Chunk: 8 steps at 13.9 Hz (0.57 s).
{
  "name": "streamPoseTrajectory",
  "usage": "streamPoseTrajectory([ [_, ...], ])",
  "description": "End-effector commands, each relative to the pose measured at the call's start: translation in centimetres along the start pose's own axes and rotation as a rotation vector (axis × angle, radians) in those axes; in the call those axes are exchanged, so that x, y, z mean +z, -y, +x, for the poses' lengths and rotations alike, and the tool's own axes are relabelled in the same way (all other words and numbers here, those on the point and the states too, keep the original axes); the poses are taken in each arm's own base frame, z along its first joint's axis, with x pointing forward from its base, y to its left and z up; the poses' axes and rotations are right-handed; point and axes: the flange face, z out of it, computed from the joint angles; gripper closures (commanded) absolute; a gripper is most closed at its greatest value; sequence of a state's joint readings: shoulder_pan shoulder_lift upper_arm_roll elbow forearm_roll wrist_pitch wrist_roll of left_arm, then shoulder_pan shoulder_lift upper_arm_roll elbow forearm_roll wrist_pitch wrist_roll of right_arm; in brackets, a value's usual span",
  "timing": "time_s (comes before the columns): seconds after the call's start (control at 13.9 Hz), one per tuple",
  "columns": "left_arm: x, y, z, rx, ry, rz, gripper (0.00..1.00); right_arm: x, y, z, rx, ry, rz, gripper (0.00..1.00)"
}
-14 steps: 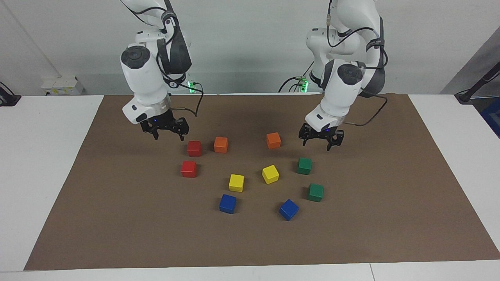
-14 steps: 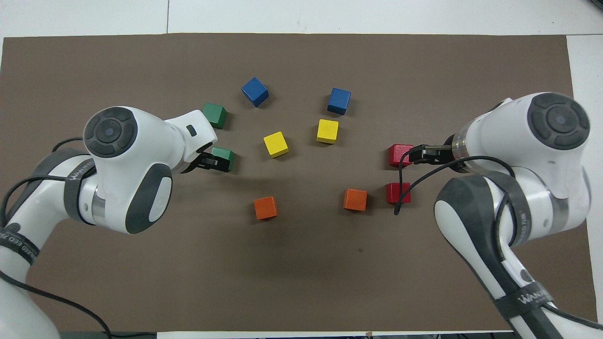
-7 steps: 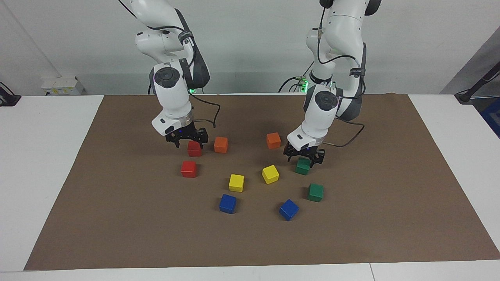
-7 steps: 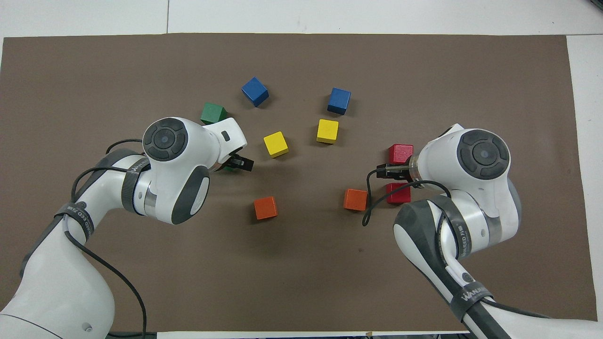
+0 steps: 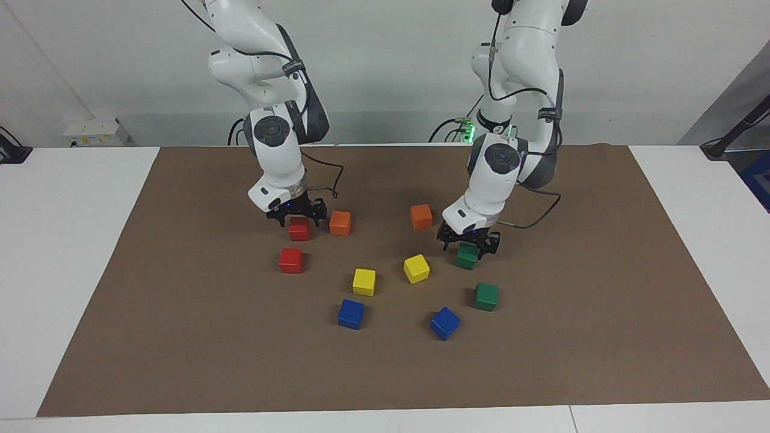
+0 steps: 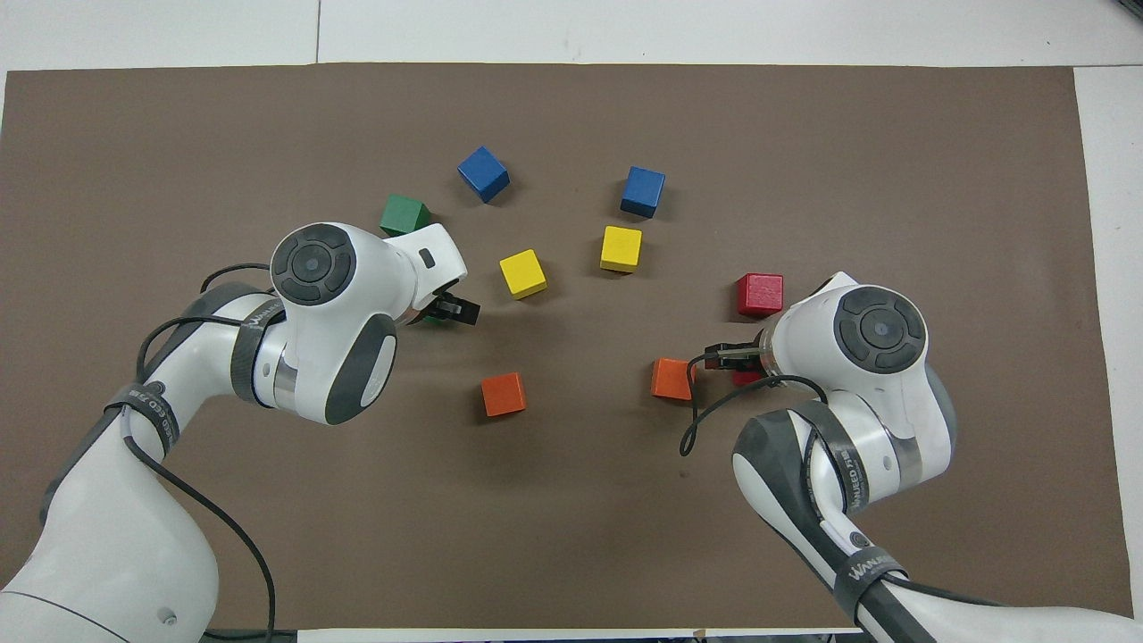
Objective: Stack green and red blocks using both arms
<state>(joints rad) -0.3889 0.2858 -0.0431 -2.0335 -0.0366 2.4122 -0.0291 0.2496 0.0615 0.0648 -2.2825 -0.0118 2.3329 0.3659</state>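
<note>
Two red blocks and two green blocks lie on the brown mat. My right gripper is open and low over the red block nearer to the robots, its fingers on either side of the block's top. In the overhead view the right gripper hides most of that block. The other red block lies free. My left gripper is open and low over the nearer green block, straddling it. The other green block lies free.
Two orange cubes lie between the grippers, the first right beside the nearer red block. Two yellow cubes and two blue cubes lie farther from the robots at mid-mat.
Both arms swung inward and came down. The right gripper moved from beside the nearer red block to over it. The left gripper moved over the nearer green block and dropped around it.
</note>
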Motion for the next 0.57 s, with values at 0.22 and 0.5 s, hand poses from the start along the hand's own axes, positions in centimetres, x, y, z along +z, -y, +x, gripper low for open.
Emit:
streamPoseTrajectory([
  [0.22, 2.1, 0.0, -1.3, 0.013, -0.030, -0.001, 0.00, 1.0, -0.7, -0.6, 0.015, -0.036, 0.022, 0.00],
  [0.5, 2.6, 0.1, -1.2, 0.018, -0.028, 0.005, 0.88, 2.1, -0.9, -1.3, 0.018, -0.026, 0.018, 0.20],
])
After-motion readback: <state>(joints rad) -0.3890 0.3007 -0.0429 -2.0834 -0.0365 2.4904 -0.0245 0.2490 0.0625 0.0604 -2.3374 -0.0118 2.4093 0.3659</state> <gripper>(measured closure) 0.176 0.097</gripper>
